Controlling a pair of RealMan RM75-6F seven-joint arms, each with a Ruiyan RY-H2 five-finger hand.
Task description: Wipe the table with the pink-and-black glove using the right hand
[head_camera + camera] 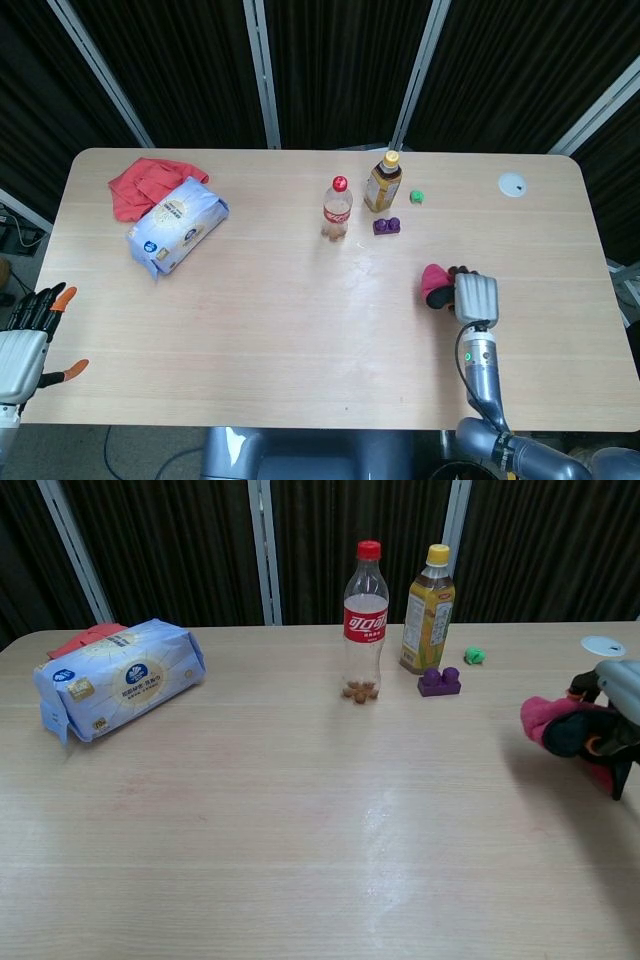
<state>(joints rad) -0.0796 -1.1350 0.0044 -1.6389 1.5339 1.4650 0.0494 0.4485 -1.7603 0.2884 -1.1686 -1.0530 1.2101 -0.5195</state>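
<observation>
The right hand point(476, 296) lies palm-down on the pink-and-black glove point(436, 283), fingers curled around it to hold it bunched up, low over the table point(280, 330). Glove and hand sit toward the table's right edge, about midway between near and far edges. Bare wood runs leftward along the near edge, giving room to sweep; the cola bottle point(338, 208), tea bottle point(384, 181) and purple block point(387, 226) stand toward the far edge. The left hand point(28, 335) hangs spread and empty off the near-left corner.
</observation>
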